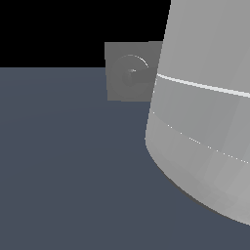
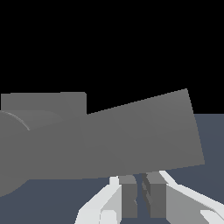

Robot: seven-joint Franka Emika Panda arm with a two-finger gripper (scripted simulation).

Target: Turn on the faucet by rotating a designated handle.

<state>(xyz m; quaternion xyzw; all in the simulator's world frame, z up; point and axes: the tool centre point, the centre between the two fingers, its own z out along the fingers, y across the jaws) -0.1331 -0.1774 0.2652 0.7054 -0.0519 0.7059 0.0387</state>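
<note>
Item one, robot arm (image 1: 205,122): a glossy white-and-grey link fills the right half of the exterior frame from the top edge down to the lower right, and hides whatever lies behind it, gripper included. Item two, floor (image 1: 68,161): flat slate-blue ground across the lower two thirds of that frame, black void above. Item three, faucet (image 1: 128,73): matte grey square plate standing upright at upper centre of the exterior frame, with a raised ringed hub on its face; its right edge is cut off by the arm. Item four, handle (image 2: 144,131): not made out in the exterior view; in the wrist frame it is the long grey bar running across the middle band, long axis tilted, rising from the hub at the left edge to a squared free end at centre right. Item five, gripper (image 2: 141,194): at bottom centre of the wrist frame, two dark pads (image 2: 154,192) set close together with only a thin slit between, white finger bodies flaring out to either side; nothing sits between them, so it reads as nearly closed and empty. Governing relation: the bar's lower long edge lies just beyond the pads, the fingertips sitting under the outer half of the bar, nearer the free end than the hub; whether they touch cannot be told. Judgement: a push across the bar near this end would turn it about the hub.
</note>
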